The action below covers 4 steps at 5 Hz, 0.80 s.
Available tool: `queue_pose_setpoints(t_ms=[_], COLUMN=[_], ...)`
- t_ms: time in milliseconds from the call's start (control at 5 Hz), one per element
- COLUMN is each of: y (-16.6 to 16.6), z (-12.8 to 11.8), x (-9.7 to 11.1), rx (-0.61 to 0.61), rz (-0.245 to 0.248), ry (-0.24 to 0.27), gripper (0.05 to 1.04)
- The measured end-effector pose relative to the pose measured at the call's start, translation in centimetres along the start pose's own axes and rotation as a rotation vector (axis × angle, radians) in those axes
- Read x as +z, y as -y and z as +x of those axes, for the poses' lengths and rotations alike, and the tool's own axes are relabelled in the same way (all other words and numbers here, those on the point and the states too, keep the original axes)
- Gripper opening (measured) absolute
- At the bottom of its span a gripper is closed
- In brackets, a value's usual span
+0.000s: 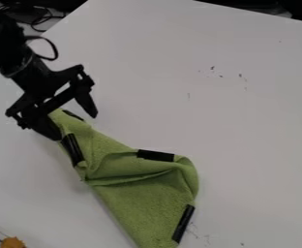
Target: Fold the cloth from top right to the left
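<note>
Over my remote feed from the camera, I can make out 0 legible texts, 0 labels, 0 brands, 0 numbers and 0 signs; I find nothing I can read.

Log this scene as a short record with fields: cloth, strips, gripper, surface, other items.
cloth: green cloth, creased across its middle, its narrow end toward the upper left, the other end running to the picture's bottom edge
strips: four black strips visible along the cloth's edges
gripper: black gripper at the cloth's upper-left end, fingers spread apart
surface: white table with a few dark specks
other items: orange object in the lower-left corner
</note>
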<state>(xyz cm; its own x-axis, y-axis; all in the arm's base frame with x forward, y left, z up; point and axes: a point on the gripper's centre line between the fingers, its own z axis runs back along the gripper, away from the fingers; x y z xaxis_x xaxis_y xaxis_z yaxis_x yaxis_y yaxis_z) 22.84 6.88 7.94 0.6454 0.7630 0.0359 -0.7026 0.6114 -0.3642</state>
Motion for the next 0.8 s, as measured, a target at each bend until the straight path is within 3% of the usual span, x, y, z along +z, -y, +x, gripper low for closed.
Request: queue_pose_setpoints(t_ms=[200,400,600,800], y=[2.3,6.0,9.5,13.1], z=[0.0,0.5,-0.1,-0.6], x=[1.3,0.6,-0.9,-1.8], rx=[-0.016,-0.043,-0.090,-0.198], rz=[0.063,0.125,0.153,0.211], ry=[-0.012,-0.077,-0.148,-0.194], gripper=[1.003,1.001,1.001,1.001])
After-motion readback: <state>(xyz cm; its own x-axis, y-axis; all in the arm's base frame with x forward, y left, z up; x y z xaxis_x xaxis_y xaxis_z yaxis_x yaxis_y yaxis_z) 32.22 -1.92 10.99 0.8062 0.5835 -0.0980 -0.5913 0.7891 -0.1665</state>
